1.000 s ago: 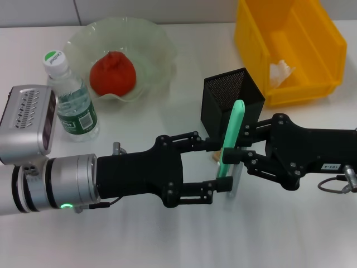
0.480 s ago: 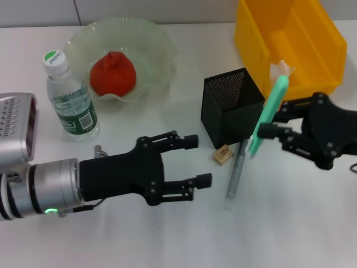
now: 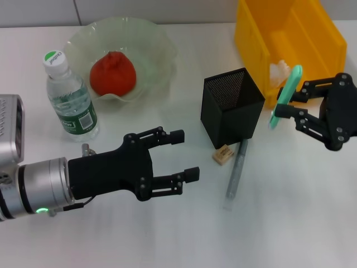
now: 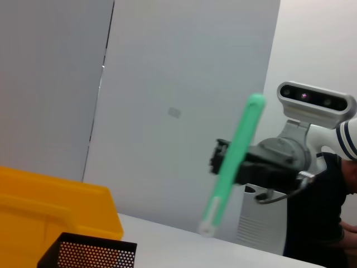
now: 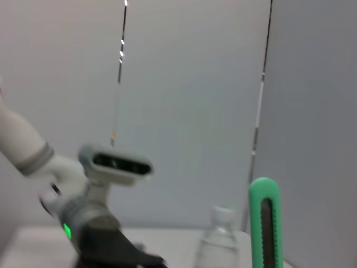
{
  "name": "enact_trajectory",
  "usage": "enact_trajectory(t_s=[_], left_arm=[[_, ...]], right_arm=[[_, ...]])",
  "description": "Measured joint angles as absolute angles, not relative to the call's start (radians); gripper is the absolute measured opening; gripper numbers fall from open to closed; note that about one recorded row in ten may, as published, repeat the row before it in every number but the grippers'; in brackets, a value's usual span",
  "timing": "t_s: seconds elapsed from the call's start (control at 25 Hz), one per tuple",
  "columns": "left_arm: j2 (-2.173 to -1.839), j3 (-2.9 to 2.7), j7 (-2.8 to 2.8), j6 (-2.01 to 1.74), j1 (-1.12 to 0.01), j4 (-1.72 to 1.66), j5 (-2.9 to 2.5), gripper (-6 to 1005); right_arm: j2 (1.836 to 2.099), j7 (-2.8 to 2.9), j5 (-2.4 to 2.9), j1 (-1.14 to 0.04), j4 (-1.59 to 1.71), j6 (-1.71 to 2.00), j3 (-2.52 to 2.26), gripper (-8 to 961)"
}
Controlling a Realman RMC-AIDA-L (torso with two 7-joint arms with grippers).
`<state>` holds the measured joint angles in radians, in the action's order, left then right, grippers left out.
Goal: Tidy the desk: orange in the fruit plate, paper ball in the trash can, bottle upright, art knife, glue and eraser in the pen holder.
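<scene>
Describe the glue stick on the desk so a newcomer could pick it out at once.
Start at the square black metal mesh pen holder near the middle of the plain white desk. Just in front of it, towards the robot, the slim grey translucent pen-shaped glue stick lies flat. Beside it lies only a tiny tan rectangular eraser, far shorter and blockier.

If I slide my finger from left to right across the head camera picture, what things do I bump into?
bottle → orange → left gripper → pen holder → art knife in the right gripper
</scene>
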<state>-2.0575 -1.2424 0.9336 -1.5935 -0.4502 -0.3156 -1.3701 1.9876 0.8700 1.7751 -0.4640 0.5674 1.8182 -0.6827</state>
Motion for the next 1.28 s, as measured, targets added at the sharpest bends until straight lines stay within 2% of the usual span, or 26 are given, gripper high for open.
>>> enact_trajectory(t_s=[0.16,0.32,0.44,0.68,0.92,1.28], left_arm=[[-2.058,-1.246,0.926,-1.591,-0.452,-0.312,-1.375,802],[-2.061,-1.244,0.909,-1.581,-0.453,-0.318,-1.385,802],[-2.062,-1.24,0.909,-1.569,-0.457,-0.317,-1.385,802],[-2.067,-1.235,0.909,-1.534,-0.46,-0.317,-1.382,802],[-2.069,-1.233,0.908,-1.51,-0.46,-0.315,-1.381,802],[-2.068,-1.2,0.902,-1.485,-0.429,-0.318,-1.379,802]], right_arm=[[2.0,0.745,1.781,-0.458,0.575,1.741,-0.687,189],[2.042,0.574,1.788,-0.436,0.652,1.675,-0.686,190],[2.048,0.548,1.788,-0.431,0.686,1.679,-0.685,194],[2.042,0.478,1.8,-0.449,0.736,1.627,-0.689,201],[2.063,0.325,1.878,-0.489,0.804,1.511,-0.69,208],[2.083,0.182,1.88,-0.49,0.906,1.466,-0.771,219]])
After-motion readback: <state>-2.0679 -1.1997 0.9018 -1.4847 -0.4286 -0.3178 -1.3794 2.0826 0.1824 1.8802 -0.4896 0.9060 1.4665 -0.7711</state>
